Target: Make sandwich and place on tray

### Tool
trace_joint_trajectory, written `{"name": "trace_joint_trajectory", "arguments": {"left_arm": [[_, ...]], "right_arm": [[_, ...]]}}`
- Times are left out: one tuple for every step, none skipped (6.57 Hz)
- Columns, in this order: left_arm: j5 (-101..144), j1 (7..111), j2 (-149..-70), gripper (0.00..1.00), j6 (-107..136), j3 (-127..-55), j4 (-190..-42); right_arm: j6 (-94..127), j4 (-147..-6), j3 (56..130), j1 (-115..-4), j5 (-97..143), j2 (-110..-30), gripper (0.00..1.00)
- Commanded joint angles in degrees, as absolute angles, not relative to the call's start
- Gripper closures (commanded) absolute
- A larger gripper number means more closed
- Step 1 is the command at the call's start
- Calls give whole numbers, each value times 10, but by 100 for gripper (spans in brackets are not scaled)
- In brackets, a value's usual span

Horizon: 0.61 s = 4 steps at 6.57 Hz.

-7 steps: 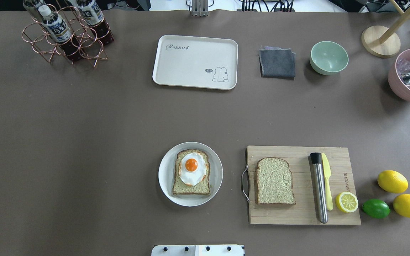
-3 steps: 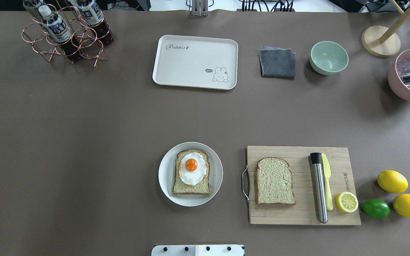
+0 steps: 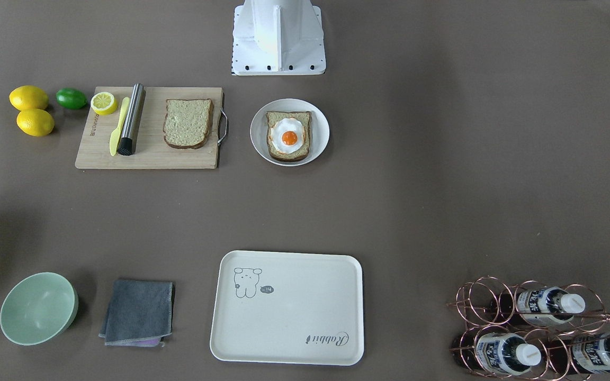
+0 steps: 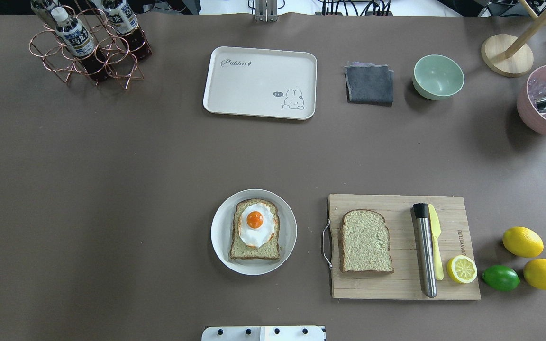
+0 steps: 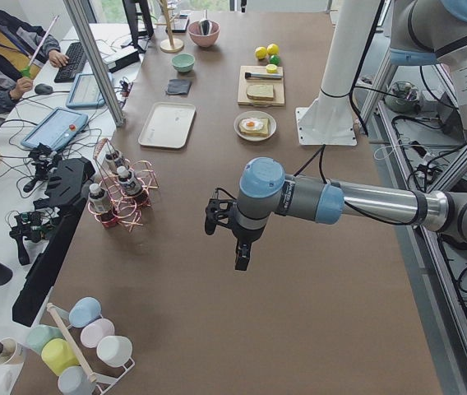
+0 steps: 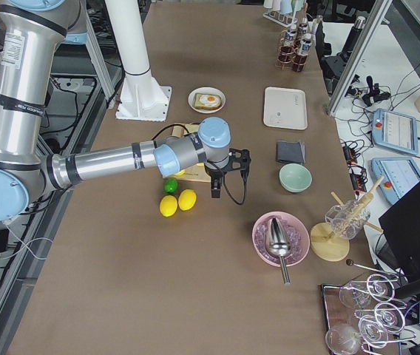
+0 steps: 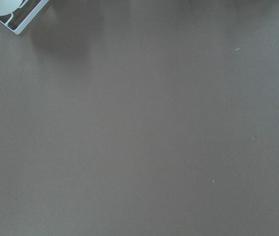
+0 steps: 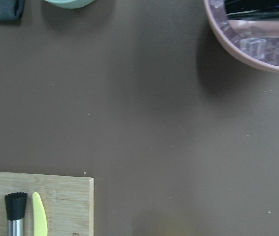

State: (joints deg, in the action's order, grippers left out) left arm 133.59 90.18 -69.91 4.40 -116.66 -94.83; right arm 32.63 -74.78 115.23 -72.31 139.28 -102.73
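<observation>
Saw matt brown paper over the table [image 4: 112,189]. Found grained pale wood in the board [image 4: 396,284], a brushed metal tube [image 4: 427,265] and rough, porous bread [image 4: 365,241] on it. Noted a smooth matt plastic tray [image 4: 254,85] and soft grey cloth [image 4: 370,85] beyond the board, a glossy plate [image 4: 218,232] beside it.

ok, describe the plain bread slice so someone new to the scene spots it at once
Look at the wooden board on the robot's right. The slice lies flat on its end nearest the white plate, beside a steel bar. The other slice sits on that plate under an egg; this one is bare.
</observation>
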Motion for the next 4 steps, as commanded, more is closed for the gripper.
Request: {"name": "trace_joint_trajectory", "arguments": {"left_arm": [[1335,900,-699,2,44,-1165,-948],[1336,900,-699,2,44,-1163,-948],[1335,900,-699,2,44,-1163,-948],[1335,900,-699,2,44,-1163,-948]], "right_arm": [[407,-660,1153,-657,1384,-1021,0],[449,-660,1153,-628,1356,-1000,0],[525,-660,1151,-595,1349,-971,1],[540,-660,1150,-570,1338,-961,2]]}}
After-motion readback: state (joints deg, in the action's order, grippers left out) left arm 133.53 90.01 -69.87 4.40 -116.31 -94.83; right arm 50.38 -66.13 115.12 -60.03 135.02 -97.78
